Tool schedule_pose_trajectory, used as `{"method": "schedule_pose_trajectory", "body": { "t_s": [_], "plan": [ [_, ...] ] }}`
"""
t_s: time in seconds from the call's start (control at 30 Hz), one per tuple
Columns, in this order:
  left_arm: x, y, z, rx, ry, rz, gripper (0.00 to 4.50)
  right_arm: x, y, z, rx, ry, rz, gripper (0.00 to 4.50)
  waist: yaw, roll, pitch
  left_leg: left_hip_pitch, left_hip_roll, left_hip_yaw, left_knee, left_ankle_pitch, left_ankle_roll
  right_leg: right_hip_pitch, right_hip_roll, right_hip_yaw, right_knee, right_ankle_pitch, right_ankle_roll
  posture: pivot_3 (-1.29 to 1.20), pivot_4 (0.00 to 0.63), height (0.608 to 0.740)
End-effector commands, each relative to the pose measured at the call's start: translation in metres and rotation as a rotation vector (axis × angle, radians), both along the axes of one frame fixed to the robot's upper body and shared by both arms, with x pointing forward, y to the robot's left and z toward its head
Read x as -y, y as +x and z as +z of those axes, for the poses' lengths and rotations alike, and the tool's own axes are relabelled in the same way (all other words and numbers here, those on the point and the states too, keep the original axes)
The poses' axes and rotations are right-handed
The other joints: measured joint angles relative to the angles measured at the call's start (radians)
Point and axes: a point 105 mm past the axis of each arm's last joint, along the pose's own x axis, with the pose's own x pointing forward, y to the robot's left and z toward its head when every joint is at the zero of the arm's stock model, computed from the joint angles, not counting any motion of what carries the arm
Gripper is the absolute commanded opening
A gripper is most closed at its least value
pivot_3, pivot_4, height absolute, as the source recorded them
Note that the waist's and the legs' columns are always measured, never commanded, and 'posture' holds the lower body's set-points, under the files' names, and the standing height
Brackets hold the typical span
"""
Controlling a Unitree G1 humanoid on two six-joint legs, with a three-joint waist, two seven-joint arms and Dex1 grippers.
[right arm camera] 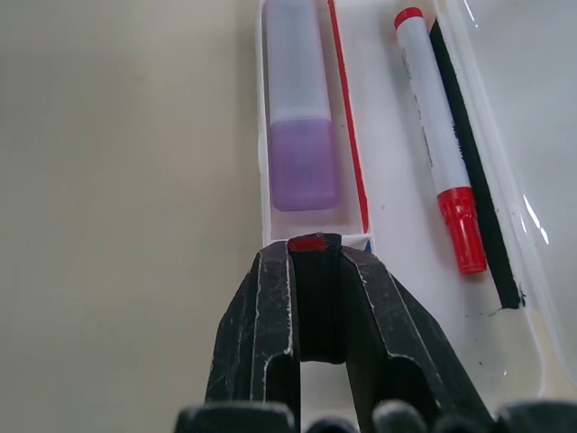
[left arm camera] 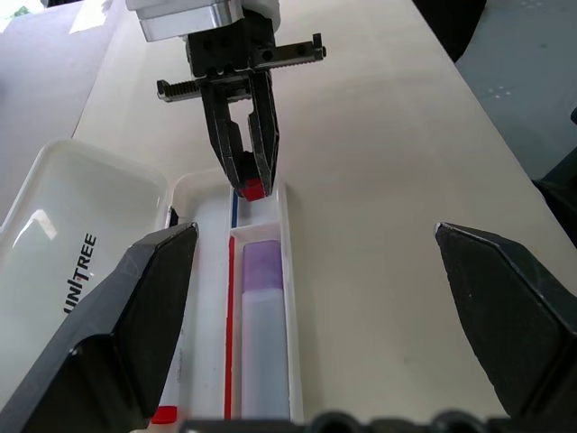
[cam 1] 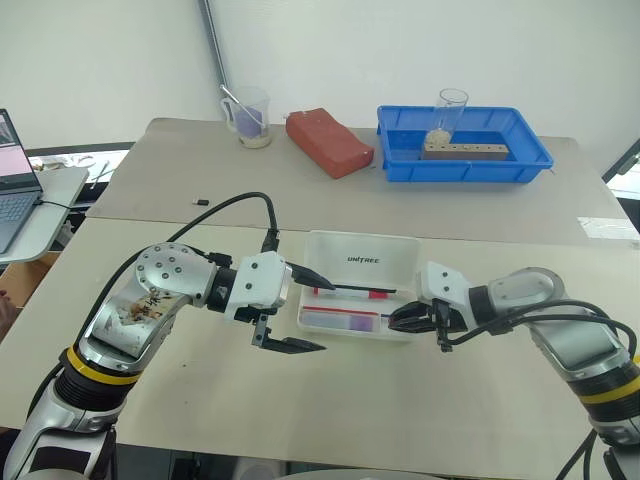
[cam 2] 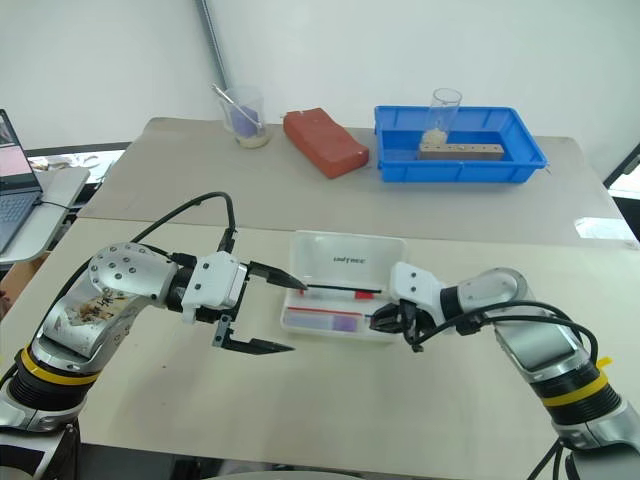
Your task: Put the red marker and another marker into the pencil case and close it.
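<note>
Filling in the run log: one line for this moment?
pencil case: open | red marker, lavender marker: inside | left gripper: open, beside case | right gripper: shut at case end

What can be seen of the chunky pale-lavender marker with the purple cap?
The chunky pale-lavender marker has a translucent plastic-looking barrel and darker purple cap. It lies flat in a narrow side compartment of the open translucent white pencil case, cap toward the right gripper. A thin red stick lies alongside, beyond the divider. Neither gripper touches it.
</note>
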Motion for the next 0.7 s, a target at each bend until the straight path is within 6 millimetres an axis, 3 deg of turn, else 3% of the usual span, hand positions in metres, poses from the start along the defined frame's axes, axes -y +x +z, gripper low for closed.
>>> {"method": "schedule_pose_trajectory", "body": {
  "t_s": [0.03, 0.1, 0.4, 0.5, 0.7],
  "plan": [
    [0.002, -0.001, 0.009, 0.036, -0.014, -0.014, 4.5, -0.002, 0.002, 0.008, 0.037, 0.0, 0.034, 0.27, 0.0, 0.0, 0.0, 0.0, 0.0, 0.0, 0.0, 0.0, 0.0, 0.0, 0.0, 0.0, 0.0, 0.0, 0.0, 0.0, 0.15, 0.74],
    [0.004, -0.001, 0.009, 0.039, -0.015, -0.014, 4.5, -0.001, 0.001, 0.007, 0.035, -0.003, 0.035, 1.34, 0.0, 0.0, 0.0, 0.0, 0.0, 0.0, 0.0, 0.0, 0.0, 0.0, 0.0, 0.0, 0.0, 0.0, 0.0, 0.0, 0.15, 0.74],
    [0.005, 0.0, 0.01, 0.038, -0.017, -0.016, 4.5, 0.001, 0.003, 0.014, 0.045, 0.004, 0.02, 4.36, -0.001, 0.0, 0.0, 0.0, 0.0, 0.0, 0.0, 0.0, 0.0, 0.0, 0.0, 0.0, 0.0, 0.0, 0.0, 0.0, 0.15, 0.74],
    [-0.004, 0.011, 0.011, 0.036, -0.007, 0.029, 4.5, 0.0, -0.002, 0.031, 0.043, 0.055, 0.0, 4.47, -0.001, 0.0, 0.0, 0.0, 0.0, 0.0, 0.0, 0.0, 0.0, 0.0, 0.0, 0.0, 0.0, 0.0, 0.0, 0.0, 0.15, 0.74],
    [-0.033, 0.065, 0.024, 0.033, -0.089, 0.292, 4.5, -0.003, -0.01, 0.076, 0.082, 0.225, -0.142, 4.47, 0.0, 0.0, 0.0, 0.0, 0.0, -0.001, 0.0, 0.0, 0.0, 0.0, 0.0, -0.001, 0.0, 0.0, 0.0, 0.0, 0.15, 0.74]
  ]
}}
